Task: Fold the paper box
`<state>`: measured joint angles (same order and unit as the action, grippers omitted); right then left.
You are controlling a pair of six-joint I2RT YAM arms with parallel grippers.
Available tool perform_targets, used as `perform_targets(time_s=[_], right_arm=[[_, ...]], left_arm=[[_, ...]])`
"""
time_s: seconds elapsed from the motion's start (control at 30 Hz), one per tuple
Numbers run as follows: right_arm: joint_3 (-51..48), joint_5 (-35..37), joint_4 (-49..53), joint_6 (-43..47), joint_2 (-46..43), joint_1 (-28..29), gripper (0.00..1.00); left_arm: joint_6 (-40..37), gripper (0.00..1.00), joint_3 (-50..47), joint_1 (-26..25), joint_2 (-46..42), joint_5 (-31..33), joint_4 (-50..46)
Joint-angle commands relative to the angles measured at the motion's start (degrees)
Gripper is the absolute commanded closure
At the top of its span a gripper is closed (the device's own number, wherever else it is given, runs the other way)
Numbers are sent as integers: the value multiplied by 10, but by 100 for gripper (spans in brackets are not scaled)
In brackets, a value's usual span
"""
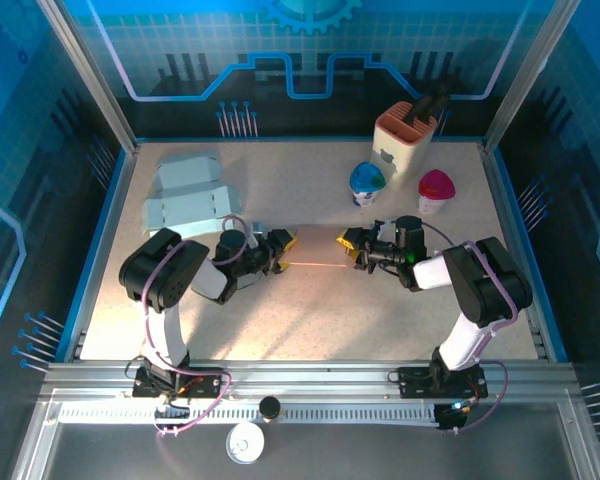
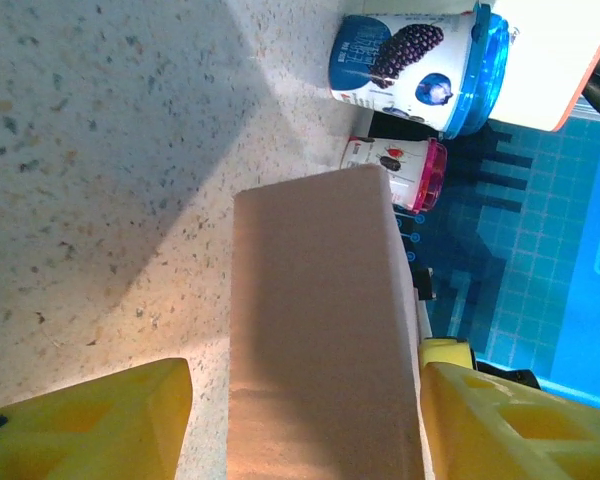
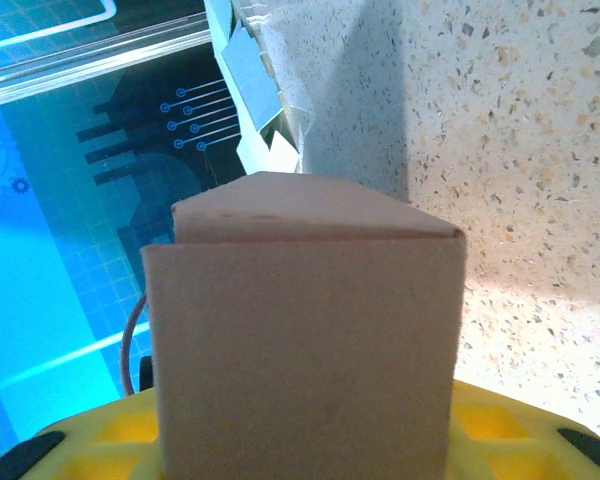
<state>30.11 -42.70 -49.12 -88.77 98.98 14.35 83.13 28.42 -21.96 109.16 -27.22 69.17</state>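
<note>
The paper box [image 3: 300,340] was mid-desk between both arms. It was plain brown matte card with sharp creases and seemed only partly formed: one panel was folded over, with closing the ends probably still to do. The right fingers [image 3: 510,430] clamped one end. The left fingers [image 2: 90,420] straddled the other end, part open, one touching and one apart, above the speckled desk [image 2: 100,150].
</note>
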Motion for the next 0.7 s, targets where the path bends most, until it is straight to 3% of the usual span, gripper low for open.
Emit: perform_targets(time_s=[0.0,0.07,0.17,0.27,0.37,0.53,0.67], right_arm=[[0,-4,-15,-19,-12,7,67],[-9,7,-22,-40,-25,7,67],[-9,19,32,-57,-68,6,67],[5,35,161,-40,-132,6,66],[23,49,283,-22,-189,4,65],[47,37,399,-19,-227,-4,66],[46,3,442,-18,-227,-27,66]], left_arm=[[6,38,-6,-4,-16,22,19],[-24,38,-21,-4,-53,41,-20],[-136,37,-24,-4,-163,87,-199],[-269,34,-3,-12,-291,166,-419],[-410,32,33,-24,-387,236,-562],[-679,31,95,-87,-441,253,-682],[-880,29,106,-199,-471,342,-721]])
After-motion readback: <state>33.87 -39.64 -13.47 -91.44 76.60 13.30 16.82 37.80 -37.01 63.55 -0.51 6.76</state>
